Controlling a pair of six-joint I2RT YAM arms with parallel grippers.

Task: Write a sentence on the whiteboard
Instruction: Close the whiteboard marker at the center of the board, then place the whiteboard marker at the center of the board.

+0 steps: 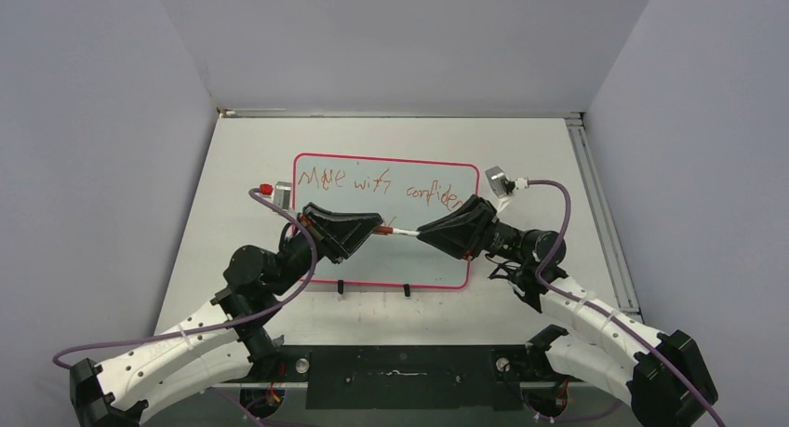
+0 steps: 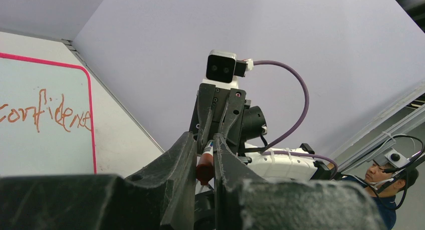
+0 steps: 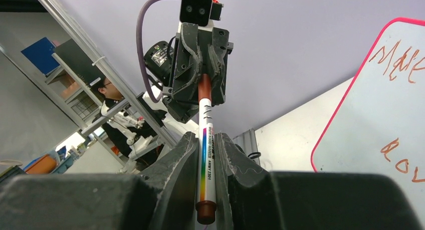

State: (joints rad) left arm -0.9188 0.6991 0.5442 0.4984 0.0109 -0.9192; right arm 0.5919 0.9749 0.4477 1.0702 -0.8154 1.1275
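My two hands meet tip to tip in front of the whiteboard (image 1: 391, 267). It stands upright in the middle of the surface (image 1: 540, 166), with its long sides parallel to the surface's near and far edges and two small black feet on its bottom edge.

My left hand (image 1: 375, 230) reaches in from the board's left edge and my right hand (image 1: 421, 232) from its right edge. Both hang in front of the lower middle of the board, and a white-barrelled marker (image 1: 402, 232) runs between them.

My right hand is closed around the barrel. In the right wrist view the barrel, with its rainbow stripe, is pinched between my two fingers, and its red-brown butt end pokes out behind them. My left hand is closed on the red-brown cap (image 2: 204, 167) at the other end, fingers narrowed to the cap's width. The cap lies in line with the barrel, and I cannot tell whether it is fully seated.

The sentence (image 1: 381, 179) lies beyond both hands, along the board's top edge. It runs from near the top-left corner towards the top-right corner in shaky red-brown letters that read roughly "Move with confidence". From above, my right hand hides the tail of the last word. A few further strokes (image 3: 398, 157) sit lower on the board, just beyond the marker.
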